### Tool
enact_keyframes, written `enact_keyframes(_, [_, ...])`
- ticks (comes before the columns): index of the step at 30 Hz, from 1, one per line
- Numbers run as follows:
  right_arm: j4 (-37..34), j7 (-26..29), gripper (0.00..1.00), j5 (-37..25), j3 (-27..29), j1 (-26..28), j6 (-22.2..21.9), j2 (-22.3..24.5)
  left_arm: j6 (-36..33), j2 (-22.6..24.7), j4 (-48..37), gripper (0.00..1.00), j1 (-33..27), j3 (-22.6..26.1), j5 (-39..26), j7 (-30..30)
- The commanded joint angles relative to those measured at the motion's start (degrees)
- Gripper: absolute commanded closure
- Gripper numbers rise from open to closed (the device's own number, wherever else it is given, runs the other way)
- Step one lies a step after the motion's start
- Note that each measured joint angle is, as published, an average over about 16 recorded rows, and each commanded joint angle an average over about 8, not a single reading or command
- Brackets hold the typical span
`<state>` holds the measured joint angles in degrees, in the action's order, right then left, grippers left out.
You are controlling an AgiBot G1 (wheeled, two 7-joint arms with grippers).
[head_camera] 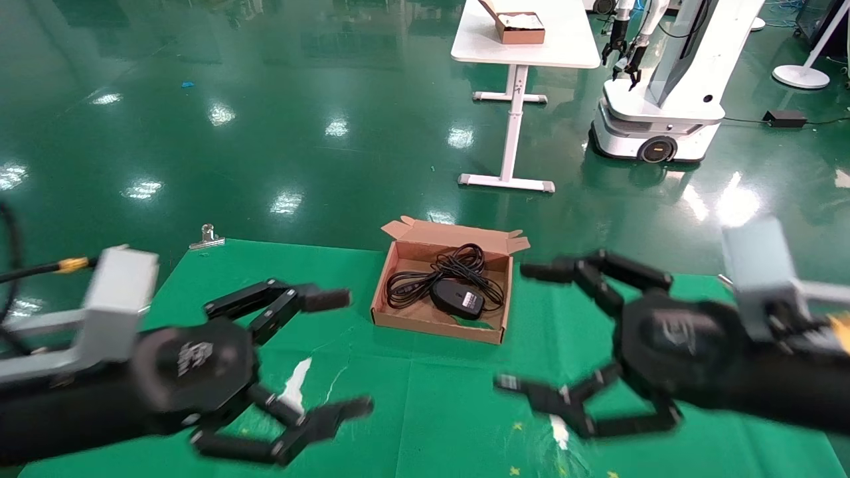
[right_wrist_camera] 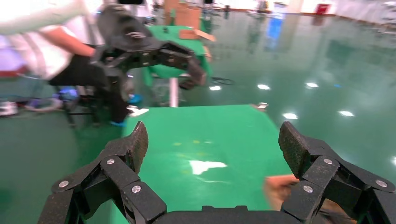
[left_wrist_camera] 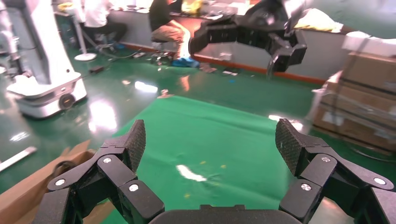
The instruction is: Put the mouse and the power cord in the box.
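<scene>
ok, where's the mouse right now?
In the head view the mouse lies inside the box, centre of the green mat, beside the coiled power cord, beyond and between the two open grippers.

- I read this as a robotics lab or test hall: glossy green floor reflecting ceiling lights.
- Second wheeled white robot parked by a white table.
- Seated people along the wall, stacked cardboard cartons.
</scene>
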<state>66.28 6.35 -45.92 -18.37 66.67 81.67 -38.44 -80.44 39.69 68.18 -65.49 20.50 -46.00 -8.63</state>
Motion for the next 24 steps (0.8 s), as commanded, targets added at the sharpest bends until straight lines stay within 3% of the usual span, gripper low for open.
enact_keyframes(1, [2.55, 1.54, 0.00, 1.42, 0.82, -1.79, 1.41, 1.20, -1.74, -1.54, 1.79, 0.00, 1.30, -1.48, 1.37, -0.70])
enact_keyframes(11, [9.72, 5.20, 0.00, 5.34, 2.94, -6.72, 5.27, 4.42, -6.79, -6.03, 7.00, 0.00, 5.07, -5.81, 5.44, -2.62])
enact_keyframes(24, [8.26, 4.68, 0.00, 4.65, 2.63, -5.78, 4.53, 3.85, -5.85, -5.20, 6.02, 0.00, 4.40, -5.02, 4.71, -2.29])
